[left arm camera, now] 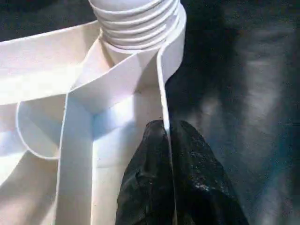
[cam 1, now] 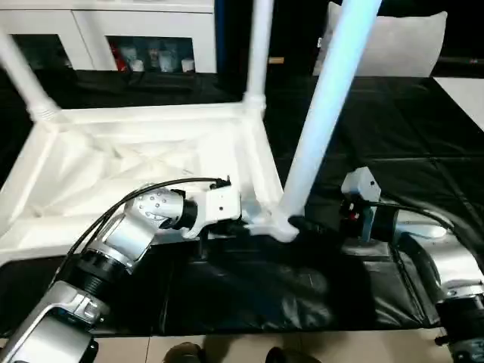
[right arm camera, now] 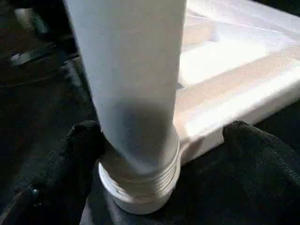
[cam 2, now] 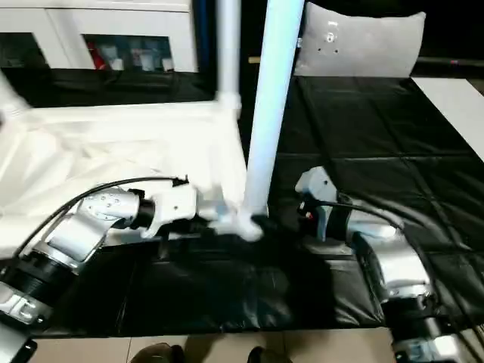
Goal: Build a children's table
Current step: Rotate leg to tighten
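Note:
The children's table top lies upside down on the black work table, ribbed side up. Three white legs stand in its corner sockets: far left, far right and near right. My left gripper is shut on the top's near rim wall, just beside the near right socket and its threaded collar. My right gripper is open at the base of the near right leg. Its fingers stand on either side of the collar, with a gap on one side.
The black-covered work table stretches to the right and back. A white glass-door cabinet stands behind it, and a white cushion-like object sits at the back right. The table's front edge runs just below my forearms.

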Available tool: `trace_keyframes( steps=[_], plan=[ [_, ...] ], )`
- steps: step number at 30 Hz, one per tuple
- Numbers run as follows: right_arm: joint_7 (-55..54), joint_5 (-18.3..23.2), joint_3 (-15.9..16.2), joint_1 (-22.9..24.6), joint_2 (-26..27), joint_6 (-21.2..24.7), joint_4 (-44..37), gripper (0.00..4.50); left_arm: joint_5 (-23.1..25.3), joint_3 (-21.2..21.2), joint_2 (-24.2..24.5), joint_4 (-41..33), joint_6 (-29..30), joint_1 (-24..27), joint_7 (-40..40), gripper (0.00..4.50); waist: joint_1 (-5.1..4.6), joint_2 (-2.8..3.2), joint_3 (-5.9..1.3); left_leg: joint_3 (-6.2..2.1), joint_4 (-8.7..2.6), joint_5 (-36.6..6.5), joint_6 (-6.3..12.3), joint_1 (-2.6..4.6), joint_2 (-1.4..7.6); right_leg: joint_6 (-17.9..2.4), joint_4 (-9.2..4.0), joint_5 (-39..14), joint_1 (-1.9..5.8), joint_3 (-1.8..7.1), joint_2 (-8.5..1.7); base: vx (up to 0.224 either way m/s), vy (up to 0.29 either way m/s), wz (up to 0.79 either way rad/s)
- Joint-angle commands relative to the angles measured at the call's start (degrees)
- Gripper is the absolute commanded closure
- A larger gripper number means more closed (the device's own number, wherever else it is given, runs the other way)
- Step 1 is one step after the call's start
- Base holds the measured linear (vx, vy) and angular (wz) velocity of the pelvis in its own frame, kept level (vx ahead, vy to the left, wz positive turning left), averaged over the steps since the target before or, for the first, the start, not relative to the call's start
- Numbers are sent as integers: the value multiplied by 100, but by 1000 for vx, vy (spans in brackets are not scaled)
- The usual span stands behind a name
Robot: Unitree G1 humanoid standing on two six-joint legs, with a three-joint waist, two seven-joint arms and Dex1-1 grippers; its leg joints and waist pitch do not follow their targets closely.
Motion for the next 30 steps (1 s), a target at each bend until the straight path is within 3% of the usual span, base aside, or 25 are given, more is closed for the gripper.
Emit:
trace_keyframes(
  steps=[1,14,21,26,28,30],
  plan=[
    [546,54,276,-121,-135,-40,83,36,162,-473,93,132,-320,-29,-613,450,4,8,-403,-123,-337,-948,525,55,416,-1085,-405,-1652,314,384,-611,0,0,0],
    [578,-203,550,-284,50,-266,393,135,200,-489,64,428,-636,-168,-697,450,45,2,-449,-129,-327,-799,462,44,425,-1150,-363,-1462,328,382,-620,0,0,0],
    [641,-133,591,-239,88,-133,408,178,208,-487,60,508,-678,-162,-647,450,41,-16,-450,-134,-340,-948,380,67,430,-1060,-390,-1752,333,382,-623,0,0,0],
    [413,180,449,46,307,340,137,183,-10,-275,-67,360,-332,-14,-419,450,52,-7,-474,-129,-333,-750,431,58,449,-1181,-332,-1304,340,389,-618,0,0,0],
    [105,193,401,155,470,478,73,184,-198,-128,-210,216,-81,62,-262,450,54,9,-470,-130,-338,-838,396,59,441,-1170,-353,-1433,335,382,-631,0,0,0],
    [-674,-120,407,223,778,573,150,185,-305,37,-485,63,289,122,169,450,28,6,-445,-125,-345,-1005,362,65,417,-1071,-405,-1836,319,378,-630,0,0,0]
  ],
)
